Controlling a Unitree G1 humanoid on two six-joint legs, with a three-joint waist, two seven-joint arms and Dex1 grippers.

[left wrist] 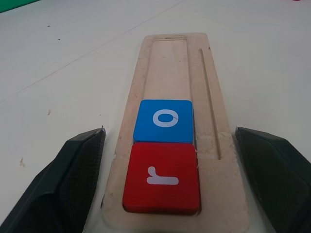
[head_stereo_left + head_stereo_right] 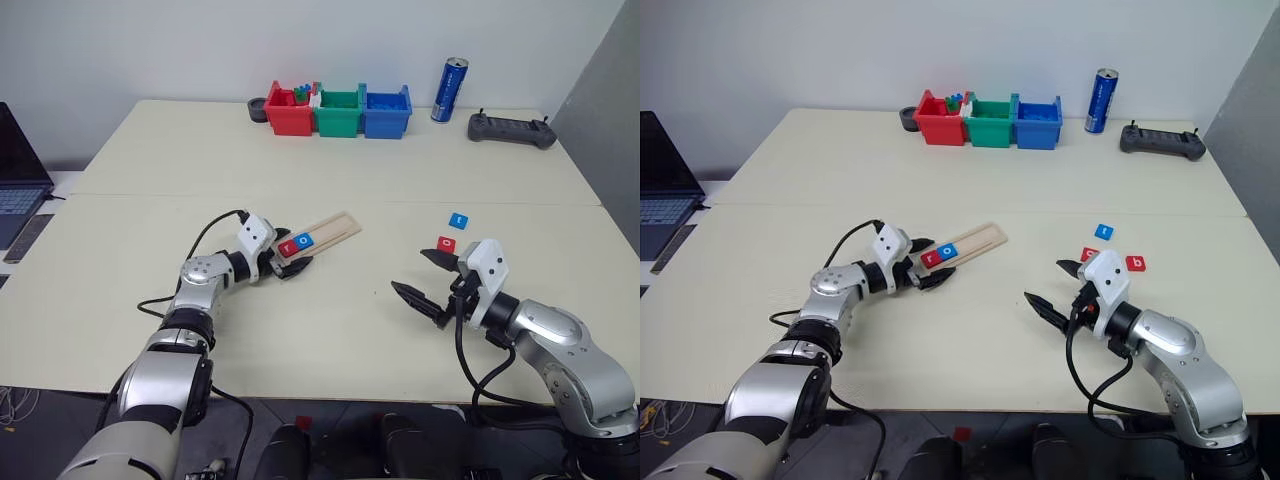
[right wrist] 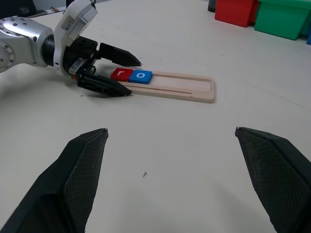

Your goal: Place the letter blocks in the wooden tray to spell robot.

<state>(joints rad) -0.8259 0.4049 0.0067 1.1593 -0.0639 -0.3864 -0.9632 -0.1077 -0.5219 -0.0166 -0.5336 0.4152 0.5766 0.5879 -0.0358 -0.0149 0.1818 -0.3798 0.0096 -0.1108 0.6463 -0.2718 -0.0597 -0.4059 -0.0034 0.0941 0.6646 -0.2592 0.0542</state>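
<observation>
Indoors | cream table [image 2: 330, 180] | white wall [image 2: 300, 40] | both grippers spread, empty

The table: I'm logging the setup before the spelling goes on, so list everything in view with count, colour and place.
wooden tray: one, pale, table middle, angled
letter blocks in the tray: two, red r and blue o, at its near end
loose letter blocks: three, blue, red, red b, by the right arm
bins: three, red, green, blue, far edge
can: one, blue, beside the bins
controller: one, dark, far right
laptop: one, left edge
left claw: open, straddling the tray's near end
right claw: open, holding nothing
</observation>
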